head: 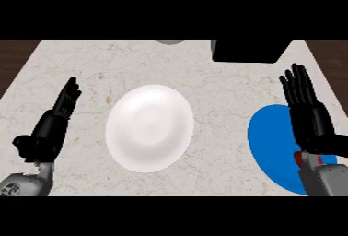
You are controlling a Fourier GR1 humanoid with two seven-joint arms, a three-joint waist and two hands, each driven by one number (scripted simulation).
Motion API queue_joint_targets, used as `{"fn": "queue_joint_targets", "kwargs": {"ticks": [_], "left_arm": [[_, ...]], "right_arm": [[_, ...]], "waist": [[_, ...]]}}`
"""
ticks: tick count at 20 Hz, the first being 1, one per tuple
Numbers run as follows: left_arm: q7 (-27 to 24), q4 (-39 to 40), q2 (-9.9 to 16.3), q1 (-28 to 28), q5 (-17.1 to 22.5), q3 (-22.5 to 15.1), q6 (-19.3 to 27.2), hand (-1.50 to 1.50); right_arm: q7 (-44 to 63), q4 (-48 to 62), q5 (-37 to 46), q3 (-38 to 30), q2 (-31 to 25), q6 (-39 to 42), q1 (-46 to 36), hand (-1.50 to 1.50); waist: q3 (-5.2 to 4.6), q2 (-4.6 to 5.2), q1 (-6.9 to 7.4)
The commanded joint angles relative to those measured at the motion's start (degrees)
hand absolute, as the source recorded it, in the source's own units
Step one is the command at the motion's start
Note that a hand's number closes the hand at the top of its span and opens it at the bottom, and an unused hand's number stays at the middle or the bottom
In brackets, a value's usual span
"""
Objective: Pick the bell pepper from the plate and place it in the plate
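Left hand stands at the left side of the counter, its fingers straight and held together, pointing up and away from the robot — it is open and holds nothing, and it touches no plate. To the right of it, near the middle of the marble top, lies the white plate, and nothing is on it. Further right, at the far edge, a small grey object shows only partly, and beside it a black box stands at the back of the counter. Then comes the blue plate, which is partly covered by the right forearm. Right hand is above this blue plate, with fingers straight, slightly spread and pointing away — also open, clamped on nothing. Just below its wrist, a small reddish piece shows at the edge of the arm over the blue plate; it may be the bell pepper, but I cannot tell this for sure, because the arm hides nearly all of it.
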Motion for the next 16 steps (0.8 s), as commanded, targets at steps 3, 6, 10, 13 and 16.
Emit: {"fn": "queue_joint_targets", "kwargs": {"ticks": [3, 6, 10, 13, 16], "left_arm": [[4.2, 4.0, -3.9, 6.2, 3.7, 0.4, 0.7, 0.0], [9.6, 8.3, -7.4, 8.0, 6.6, -1.0, 0.8, 0.0], [9.0, 7.4, -8.4, 8.5, 9.0, -2.2, -2.8, 0.0], [10.8, 8.9, -8.9, 7.3, 9.7, -2.1, -3.7, 0.0], [11.2, 9.6, -9.8, 6.0, 8.3, -1.9, -3.0, 0.0]], "right_arm": [[1.2, -1.3, -5.5, -9.2, -13.3, 11.7, -1.2, 1.5], [-0.6, 4.4, -9.1, -16.2, -22.5, 20.3, -3.9, 1.5], [-9.5, 18.9, 3.1, -22.2, -24.8, 8.7, 0.7, -1.5], [-20.8, 26.0, -1.8, -26.6, -24.5, 17.4, 2.5, -1.5], [-28.9, 36.5, 0.4, -26.7, -25.7, 24.2, 0.3, -1.5]], "waist": [[0.62, 1.96, -1.62], [0.72, 2.85, -2.08], [0.89, 2.85, -1.25], [0.82, 2.26, -1.49], [0.74, 2.16, -0.88]]}}
